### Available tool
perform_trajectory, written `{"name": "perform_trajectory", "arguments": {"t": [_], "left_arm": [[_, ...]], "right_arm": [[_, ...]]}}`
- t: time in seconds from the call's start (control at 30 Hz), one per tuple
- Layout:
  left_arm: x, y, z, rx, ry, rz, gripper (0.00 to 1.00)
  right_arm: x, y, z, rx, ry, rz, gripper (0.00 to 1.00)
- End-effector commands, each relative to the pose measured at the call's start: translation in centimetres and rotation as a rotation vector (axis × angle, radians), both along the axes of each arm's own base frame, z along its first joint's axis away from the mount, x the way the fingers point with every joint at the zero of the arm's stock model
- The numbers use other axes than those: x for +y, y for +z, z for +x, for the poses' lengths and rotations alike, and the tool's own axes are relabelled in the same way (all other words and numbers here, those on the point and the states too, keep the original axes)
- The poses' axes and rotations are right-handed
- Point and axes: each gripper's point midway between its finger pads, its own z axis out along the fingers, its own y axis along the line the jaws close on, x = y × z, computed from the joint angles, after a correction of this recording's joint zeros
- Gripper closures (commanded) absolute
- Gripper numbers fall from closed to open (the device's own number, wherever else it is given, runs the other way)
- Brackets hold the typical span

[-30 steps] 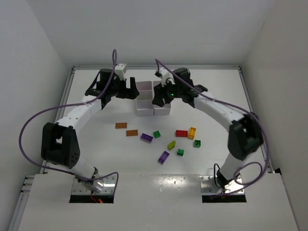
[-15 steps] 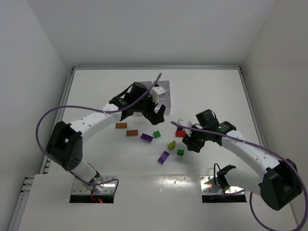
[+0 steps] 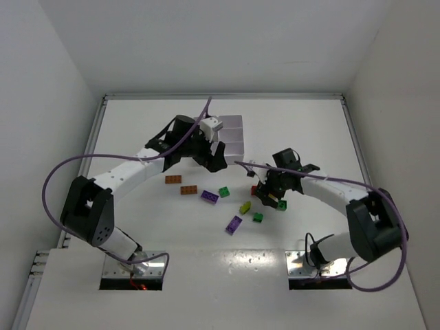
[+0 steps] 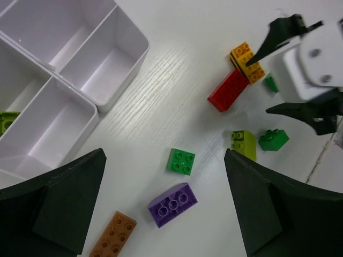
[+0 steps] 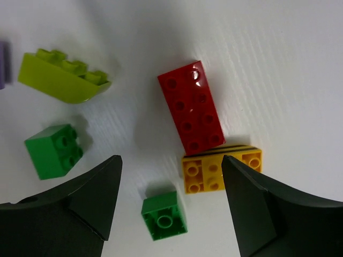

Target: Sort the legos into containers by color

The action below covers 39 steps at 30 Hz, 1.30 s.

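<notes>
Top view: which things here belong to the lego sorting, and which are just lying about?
For the job:
- red lego, yellow lego, lime lego, green legos, purple lego, orange lego
- white containers
- left gripper and right gripper, both open

Just there:
- purple cables
- metal base plates

Both arms arched inward, jaws spread wide: the left gripper (image 3: 214, 161) just beside the containers (image 3: 232, 130), the right gripper (image 3: 269, 196) farther off on their near-right side.
</notes>
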Motion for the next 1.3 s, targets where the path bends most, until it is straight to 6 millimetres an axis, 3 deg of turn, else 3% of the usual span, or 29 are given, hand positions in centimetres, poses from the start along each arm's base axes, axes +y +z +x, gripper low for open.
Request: {"name": "perform_trajectory", "arguments": {"t": [0.0, 0.27, 0.4, 0.6, 0.7, 0.83, 0.93, 0.97, 1.03, 1.07, 1.13, 1.17, 1.27], "left_arm": [[0.2, 3.5, 0.5, -0.065, 0.002, -0.092, 0.00], [1.1, 3.6, 0.9, -0.062, 0.018, -0.100, 0.00], [1.1, 4.0, 0.7, -0.067, 0.010, -0.108, 0.00], [1.3, 3.5, 0.4, -0.046, 0.004, -0.109, 0.00], [1.2, 4.0, 0.1, -0.050, -0.013, -0.122, 0.00], [0.5, 3.2, -2.0, -0.105, -0.099, -0.052, 0.00], [0.3, 3.1, -3.2, -0.164, -0.131, -0.015, 0.00], [-0.3, 2.3, -4.1, -0.170, -0.164, 0.009, 0.00], [-1.1, 1.7, -5.2, -0.189, -0.183, 0.043, 0.00], [-1.0, 1.6, -5.0, -0.204, -0.157, 0.070, 0.00], [-1.4, 0.8, -5.3, -0.200, -0.156, 0.104, 0.03], [-1.7, 0.7, -5.5, -0.213, -0.147, 0.124, 0.05], [-2.9, -0.5, -6.2, -0.185, -0.119, 0.158, 0.10]], "right_arm": [[2.1, 1.6, 3.4, -0.077, 0.081, 0.081, 0.25], [1.8, -0.3, 5.8, -0.049, 0.121, 0.058, 0.26], [2.1, -0.8, 5.4, -0.011, 0.180, 0.057, 0.28], [2.3, -2.0, 4.2, 0.041, 0.263, 0.038, 0.46], [2.3, -2.1, 3.8, 0.036, 0.281, 0.027, 0.61], [1.9, -2.6, 3.9, 0.088, 0.226, -0.001, 0.85], [1.1, -1.5, 5.5, 0.123, 0.097, 0.034, 0.95], [1.0, -0.7, 5.7, 0.134, 0.051, 0.063, 0.96], [1.0, 1.7, 7.4, 0.106, -0.015, 0.136, 0.98], [1.4, 4.1, 8.6, 0.080, -0.079, 0.189, 0.98], [1.2, 6.6, 9.8, 0.076, -0.175, 0.247, 0.98], [1.1, 8.7, 11.2, 0.075, -0.269, 0.301, 0.98], [0.5, 11.7, 13.3, 0.061, -0.391, 0.348, 0.98]]}}
